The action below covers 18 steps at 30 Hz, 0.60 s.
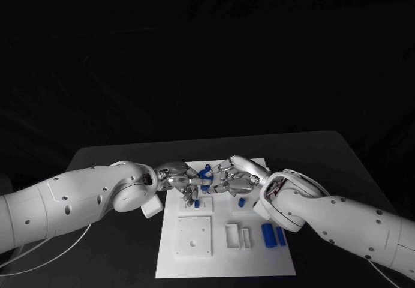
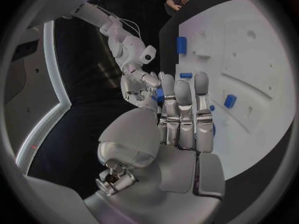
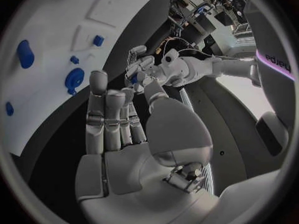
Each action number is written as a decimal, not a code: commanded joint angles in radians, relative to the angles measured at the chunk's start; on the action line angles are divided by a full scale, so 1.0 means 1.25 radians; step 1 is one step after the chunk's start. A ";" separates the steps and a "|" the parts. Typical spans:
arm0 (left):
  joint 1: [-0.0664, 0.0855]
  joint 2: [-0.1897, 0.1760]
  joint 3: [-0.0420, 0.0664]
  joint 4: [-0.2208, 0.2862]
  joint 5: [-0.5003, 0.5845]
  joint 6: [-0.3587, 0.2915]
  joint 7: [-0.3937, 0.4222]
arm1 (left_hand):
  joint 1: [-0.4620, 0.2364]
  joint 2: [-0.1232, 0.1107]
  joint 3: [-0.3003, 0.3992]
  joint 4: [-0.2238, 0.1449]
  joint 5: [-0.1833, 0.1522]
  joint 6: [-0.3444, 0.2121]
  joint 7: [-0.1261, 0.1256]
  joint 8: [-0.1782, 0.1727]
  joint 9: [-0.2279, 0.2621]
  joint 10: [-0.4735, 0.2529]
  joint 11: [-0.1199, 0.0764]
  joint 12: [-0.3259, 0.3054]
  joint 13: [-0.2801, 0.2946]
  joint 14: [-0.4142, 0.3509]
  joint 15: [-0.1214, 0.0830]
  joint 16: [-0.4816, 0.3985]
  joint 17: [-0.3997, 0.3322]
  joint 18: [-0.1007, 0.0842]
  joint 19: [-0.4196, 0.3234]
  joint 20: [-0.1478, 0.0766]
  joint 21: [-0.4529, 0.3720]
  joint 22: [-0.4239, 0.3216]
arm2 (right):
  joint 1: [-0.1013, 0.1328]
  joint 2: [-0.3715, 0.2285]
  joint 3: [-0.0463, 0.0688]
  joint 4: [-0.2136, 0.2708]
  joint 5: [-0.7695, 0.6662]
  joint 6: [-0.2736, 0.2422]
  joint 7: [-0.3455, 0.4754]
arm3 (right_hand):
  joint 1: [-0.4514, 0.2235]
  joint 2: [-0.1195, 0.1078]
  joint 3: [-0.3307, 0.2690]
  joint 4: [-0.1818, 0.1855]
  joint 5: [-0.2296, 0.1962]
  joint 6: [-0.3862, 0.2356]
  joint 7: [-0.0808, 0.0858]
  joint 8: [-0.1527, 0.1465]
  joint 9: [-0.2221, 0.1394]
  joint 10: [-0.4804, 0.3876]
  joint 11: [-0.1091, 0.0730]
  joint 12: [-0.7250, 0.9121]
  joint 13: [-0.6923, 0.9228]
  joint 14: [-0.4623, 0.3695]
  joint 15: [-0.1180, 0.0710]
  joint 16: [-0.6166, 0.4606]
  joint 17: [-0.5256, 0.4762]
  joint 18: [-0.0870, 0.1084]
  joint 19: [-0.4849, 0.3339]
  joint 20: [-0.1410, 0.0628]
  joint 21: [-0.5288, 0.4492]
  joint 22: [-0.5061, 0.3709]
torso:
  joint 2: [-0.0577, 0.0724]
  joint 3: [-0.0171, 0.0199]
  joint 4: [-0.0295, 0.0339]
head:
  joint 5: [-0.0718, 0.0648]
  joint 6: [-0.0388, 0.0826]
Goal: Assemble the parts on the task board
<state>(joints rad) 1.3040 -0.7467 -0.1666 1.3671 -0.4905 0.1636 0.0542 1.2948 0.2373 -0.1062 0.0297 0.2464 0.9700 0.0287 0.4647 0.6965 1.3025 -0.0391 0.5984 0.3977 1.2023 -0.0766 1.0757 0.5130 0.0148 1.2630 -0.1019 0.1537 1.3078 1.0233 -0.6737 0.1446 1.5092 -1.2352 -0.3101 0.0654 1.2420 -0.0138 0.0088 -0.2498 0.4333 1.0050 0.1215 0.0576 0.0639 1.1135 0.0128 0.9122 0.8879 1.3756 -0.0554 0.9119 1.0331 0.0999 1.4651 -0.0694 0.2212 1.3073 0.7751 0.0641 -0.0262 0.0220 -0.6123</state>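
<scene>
Head view: two blue parts (image 1: 274, 235) flank white blocks (image 1: 238, 235).

Matt black table (image 1: 113, 157) under a smooth, matt white task board (image 1: 225, 264). Blue parts (image 1: 274, 236) on the board look like smooth plastic. Polished silver metal gleams on the left hand (image 1: 179, 177) and right hand (image 1: 233, 178); glossy white arm shells.

Left hand (image 1: 180, 182) and right hand (image 1: 232, 179) meet over the task board's (image 1: 225, 264) far end, hiding the board under them. Blue part (image 1: 204, 174) between their fingers mostly covered; which hand holds it, can't tell. Board's near edge fully visible near head view bottom.
</scene>
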 commanded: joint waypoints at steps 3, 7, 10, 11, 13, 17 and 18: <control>0.002 0.005 0.001 0.002 0.008 0.027 0.022 | -0.001 0.008 0.107 -0.114 -0.003 0.002 -0.005 0.000 -0.001 -0.008 0.000 0.005 0.000 -0.004 -0.001 0.005 -0.001 -0.001 0.001 0.004 -0.005 0.015 | -0.002 0.003 0.000 0.006 -0.026 0.021 0.012 | 0.005 0.007 -0.007 -0.001 -0.013 0.003 -0.002 0.005 0.001 0.000 -0.001 0.005 0.001 0.000 0.000 0.006 0.002 0.007 0.020 -0.003 0.006 0.024 | 0.000 -0.0003 -0.0001 | 0.002 -0.002; 0.002 0.008 0.001 0.001 0.006 0.027 0.021 | -0.001 0.009 0.106 -0.115 -0.003 0.002 -0.005 0.000 -0.001 -0.009 0.000 0.005 0.000 -0.005 -0.001 0.005 -0.001 -0.001 0.000 0.004 -0.005 0.015 | -0.003 0.002 0.000 0.013 -0.026 0.025 0.014 | 0.003 0.009 -0.010 -0.002 -0.012 0.017 -0.005 0.004 0.001 0.003 -0.003 0.011 0.007 0.001 -0.001 0.010 0.005 0.006 0.021 -0.004 0.015 0.026 | 0.000 0.0002 0.0005 | 0.003 -0.004; 0.002 0.009 0.001 -0.001 0.002 0.027 0.020 | -0.001 0.009 0.106 -0.115 -0.003 0.002 -0.005 0.000 -0.001 -0.009 0.000 0.005 0.000 -0.005 -0.001 0.005 -0.001 -0.001 0.000 0.004 -0.005 0.015 | -0.005 0.000 0.000 0.017 -0.021 0.026 0.016 | 0.001 0.013 -0.009 -0.005 -0.012 0.035 -0.008 0.004 0.001 0.005 -0.006 0.014 0.011 0.003 -0.003 0.013 0.007 0.005 0.021 -0.006 0.019 0.027 | 0.000 0.0007 0.0001 | 0.004 -0.004; 0.002 0.010 0.001 -0.001 0.000 0.026 0.020 | -0.001 0.009 0.106 -0.115 -0.003 0.002 -0.005 0.000 -0.001 -0.009 0.000 0.005 0.000 -0.005 -0.001 0.005 -0.001 -0.001 0.000 0.004 -0.005 0.015 | -0.005 0.000 0.000 0.018 -0.020 0.026 0.017 | 0.000 0.015 -0.007 -0.007 -0.013 0.043 -0.011 0.004 0.002 0.006 -0.007 0.015 0.012 0.003 -0.004 0.013 0.008 0.004 0.021 -0.006 0.021 0.027 | 0.000 0.0008 -0.0002 | 0.004 -0.004; 0.003 0.010 0.002 -0.002 -0.003 0.026 0.019 | -0.001 0.009 0.106 -0.115 -0.003 0.002 -0.005 0.000 -0.001 -0.009 0.000 0.005 0.000 -0.005 -0.001 0.005 -0.001 -0.001 0.000 0.004 -0.005 0.015 | -0.006 -0.001 0.000 0.020 -0.018 0.026 0.019 | -0.001 0.019 -0.003 -0.010 -0.014 0.067 -0.017 0.004 0.003 0.007 -0.010 0.016 0.014 0.004 -0.006 0.014 0.009 0.002 0.022 -0.009 0.025 0.028 | 0.000 0.0008 -0.0002 | 0.004 -0.004; 0.003 0.011 0.002 -0.003 -0.006 0.026 0.018 | -0.001 0.009 0.106 -0.115 -0.003 0.002 -0.005 0.000 -0.001 -0.009 0.000 0.005 0.000 -0.005 -0.001 0.005 -0.001 -0.001 0.000 0.004 -0.005 0.015 | -0.006 -0.001 0.000 0.022 -0.015 0.028 0.021 | 0.000 0.029 0.008 -0.015 -0.023 0.097 -0.025 0.005 0.005 0.009 -0.015 0.018 0.019 0.005 -0.010 0.016 0.012 -0.001 0.021 -0.012 0.029 0.028 | 0.000 0.0011 -0.0003 | 0.004 -0.005; 0.003 0.011 0.002 -0.003 -0.006 0.026 0.018 | -0.001 0.009 0.106 -0.115 -0.003 0.002 -0.005 0.000 -0.001 -0.009 0.000 0.005 0.000 -0.005 -0.001 0.005 -0.001 -0.001 0.000 0.004 -0.005 0.015 | -0.007 -0.001 0.000 0.022 -0.015 0.029 0.022 | 0.002 0.033 0.014 -0.018 -0.031 0.106 -0.027 0.005 0.005 0.009 -0.016 0.019 0.020 0.006 -0.011 0.016 0.012 -0.002 0.021 -0.013 0.032 0.029 | 0.000 0.0011 -0.0003 | 0.004 -0.005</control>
<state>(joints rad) 1.3049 -0.7356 -0.1669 1.3627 -0.4950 0.1852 0.0621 1.2957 0.2382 -0.1081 0.0233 0.2425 0.9718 0.0300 0.4639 0.6938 1.2956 -0.0389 0.5984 0.3978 1.2023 -0.0766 1.0757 0.5131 0.0148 1.2630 -0.1020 0.1537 1.3076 1.0181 -0.6763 0.1457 1.5311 -1.2505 -0.2989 0.0728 1.2477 0.0210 0.0228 -0.2730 0.3958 1.1305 0.0901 0.0597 0.0670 1.1286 -0.0012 0.9319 0.9123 1.3830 -0.0628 0.9292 1.0476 0.0999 1.4650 -0.0769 0.2581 1.3073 0.7752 0.0650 -0.0262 0.0273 -0.6177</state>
